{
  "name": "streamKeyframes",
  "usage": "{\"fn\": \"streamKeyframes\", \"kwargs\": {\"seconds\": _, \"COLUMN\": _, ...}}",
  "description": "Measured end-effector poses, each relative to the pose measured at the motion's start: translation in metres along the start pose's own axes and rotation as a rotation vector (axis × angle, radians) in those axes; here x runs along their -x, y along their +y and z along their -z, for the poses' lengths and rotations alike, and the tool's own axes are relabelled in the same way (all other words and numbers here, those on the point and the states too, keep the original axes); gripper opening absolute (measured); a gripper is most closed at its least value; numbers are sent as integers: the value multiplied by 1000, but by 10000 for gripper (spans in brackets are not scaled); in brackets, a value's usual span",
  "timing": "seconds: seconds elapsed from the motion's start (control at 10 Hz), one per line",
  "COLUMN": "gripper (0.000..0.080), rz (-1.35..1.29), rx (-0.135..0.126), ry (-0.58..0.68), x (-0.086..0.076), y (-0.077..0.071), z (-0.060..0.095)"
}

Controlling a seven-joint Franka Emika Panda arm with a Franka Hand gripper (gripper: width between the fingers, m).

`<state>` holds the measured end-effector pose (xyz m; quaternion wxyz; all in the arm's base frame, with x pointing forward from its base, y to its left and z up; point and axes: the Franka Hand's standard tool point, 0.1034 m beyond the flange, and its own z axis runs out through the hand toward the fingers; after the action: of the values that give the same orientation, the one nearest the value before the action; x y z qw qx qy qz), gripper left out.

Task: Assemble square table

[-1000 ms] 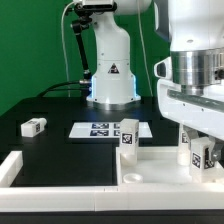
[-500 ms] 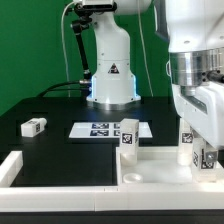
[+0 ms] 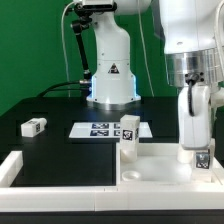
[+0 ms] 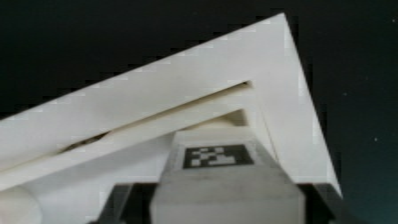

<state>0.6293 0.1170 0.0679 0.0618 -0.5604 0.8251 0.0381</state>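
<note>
The white square tabletop (image 3: 155, 172) lies at the front on the exterior view's right; in the wrist view its corner (image 4: 169, 95) fills the middle. Two white tagged legs stand upright on it. My gripper (image 3: 196, 138) is shut on a third tagged leg (image 3: 201, 156), held upright at the tabletop's corner on the exterior view's right. In the wrist view this leg (image 4: 217, 160) sits between my dark fingers (image 4: 128, 205), tag facing the camera. A fourth leg (image 3: 33, 126) lies on the black table at the exterior view's left.
The marker board (image 3: 100, 129) lies flat in the middle, before the robot base (image 3: 112, 75). Low white border bars run along the front (image 3: 60, 190) and the exterior view's left corner (image 3: 9, 166). A green wall stands behind.
My hand has turned about its axis, and the held leg has turned with it, still at the tabletop's corner. The other legs have not moved.
</note>
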Motion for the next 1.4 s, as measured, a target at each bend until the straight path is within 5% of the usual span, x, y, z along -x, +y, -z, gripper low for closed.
{"fn": "streamKeyframes", "kwargs": {"seconds": 0.3, "gripper": 292, "rz": 5, "rx": 0, "ry": 5, "x": -1, "y": 0, "z": -1}}
{"fn": "streamKeyframes", "kwargs": {"seconds": 0.5, "gripper": 611, "rz": 17, "rx": -1, "ry": 4, "x": -1, "y": 1, "z": 0}}
{"fn": "streamKeyframes", "kwargs": {"seconds": 0.6, "gripper": 638, "rz": 89, "rx": 2, "ry": 1, "x": -7, "y": 6, "z": 10}}
{"fn": "streamKeyframes", "kwargs": {"seconds": 0.8, "gripper": 648, "rz": 201, "rx": -10, "ry": -15, "x": -29, "y": 8, "z": 48}}
{"fn": "streamKeyframes", "kwargs": {"seconds": 1.4, "gripper": 648, "rz": 198, "rx": -5, "ry": -10, "x": -29, "y": 11, "z": 44}}
